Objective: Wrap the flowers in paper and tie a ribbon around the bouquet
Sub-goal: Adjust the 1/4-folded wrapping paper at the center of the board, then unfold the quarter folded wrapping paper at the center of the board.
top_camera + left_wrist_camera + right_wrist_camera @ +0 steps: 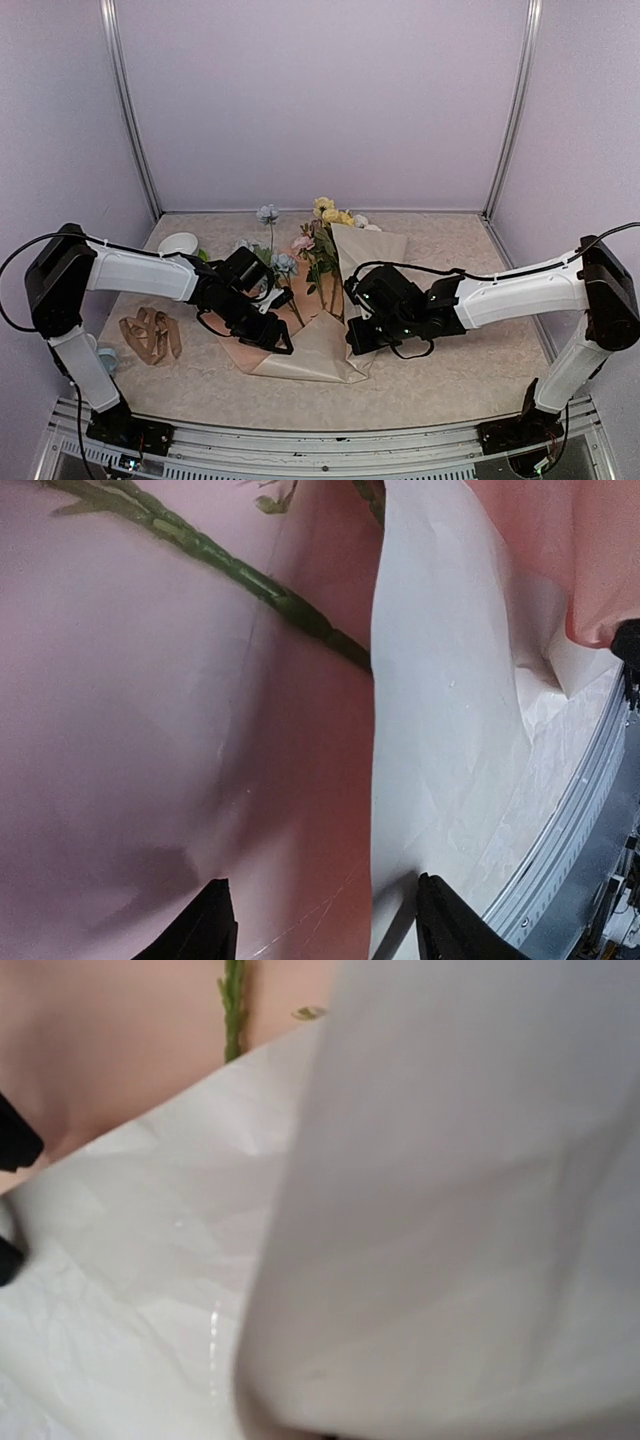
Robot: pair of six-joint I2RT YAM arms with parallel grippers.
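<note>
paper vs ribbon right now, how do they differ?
Size: the paper is a broad sheet; the ribbon is a narrow strip. Colour: paper pale beige, ribbon darker tan. State: paper lies partly folded over the flowers in the middle; ribbon lies in loose loops at the left, apart from it. Both rest on the table.

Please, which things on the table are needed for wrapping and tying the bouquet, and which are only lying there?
For the job:
- flowers
- paper
- ribbon

Only lying about:
- white round thing, far left
- small pale thing, near left edge, too small to identify
</note>
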